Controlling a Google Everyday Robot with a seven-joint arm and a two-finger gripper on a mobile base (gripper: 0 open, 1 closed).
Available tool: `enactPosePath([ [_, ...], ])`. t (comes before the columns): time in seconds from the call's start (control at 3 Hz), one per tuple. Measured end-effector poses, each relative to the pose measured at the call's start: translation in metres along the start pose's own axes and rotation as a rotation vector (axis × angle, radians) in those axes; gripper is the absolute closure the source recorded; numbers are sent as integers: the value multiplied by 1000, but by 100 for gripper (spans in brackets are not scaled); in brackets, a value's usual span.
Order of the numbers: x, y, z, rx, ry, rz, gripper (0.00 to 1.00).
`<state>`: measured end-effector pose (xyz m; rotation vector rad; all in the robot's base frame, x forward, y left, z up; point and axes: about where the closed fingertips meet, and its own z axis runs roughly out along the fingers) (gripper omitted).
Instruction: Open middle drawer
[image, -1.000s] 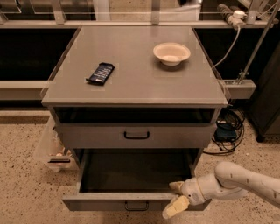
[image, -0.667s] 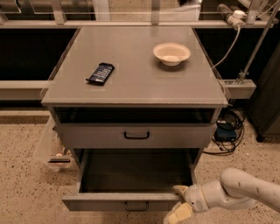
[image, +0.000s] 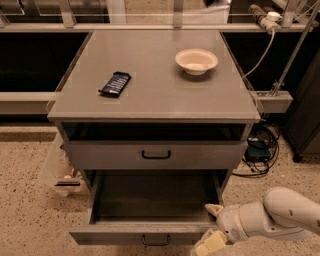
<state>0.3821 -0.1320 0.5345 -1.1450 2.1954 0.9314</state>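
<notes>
The middle drawer is a grey metal drawer with a low flat front and a small black centre handle. It stands pulled far out, and its dark inside looks empty. My gripper is at the drawer's right front corner, on a white arm coming in from the lower right. Its cream fingers are spread apart. One fingertip is over the inner right corner and the other is in front of the drawer's face. The gripper holds nothing.
Above it, the taller-fronted grey drawer is shut. On the cabinet top lie a dark wrapped bar and a white bowl. Cables lie on the floor at the right, and a clear plastic bin stands at the left.
My gripper has slid right along the drawer front towards its right corner, and its fingers have stayed spread. The drawer has stayed pulled out.
</notes>
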Motion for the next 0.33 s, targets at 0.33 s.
enactPosePath([
  [0.33,0,0,0,0,0,0,0],
])
